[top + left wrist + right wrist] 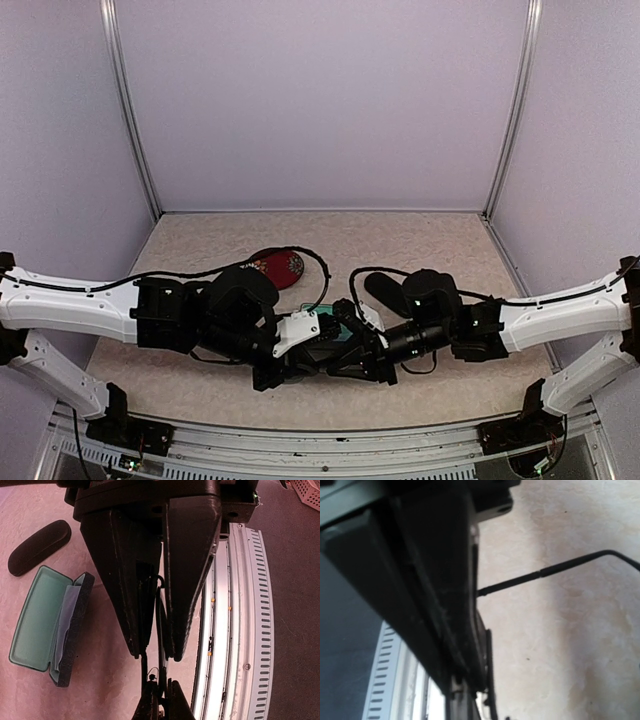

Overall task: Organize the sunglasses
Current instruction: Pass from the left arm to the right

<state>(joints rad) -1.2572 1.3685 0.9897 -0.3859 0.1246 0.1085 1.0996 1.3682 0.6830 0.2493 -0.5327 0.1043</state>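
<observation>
Your left gripper (156, 655) fills its wrist view, fingers pinched shut on the thin black-framed sunglasses (160, 620), just right of the open teal-lined case (35, 620); your right gripper (160, 685) meets the same frame, jaws narrow, grip impossible to tell; underneath lies a mottled beige tabletop (100, 690), enclosed by pale lilac walls (320, 100); count one pair, two cases, the second a black oval case (40, 546) beyond the open one.
</observation>
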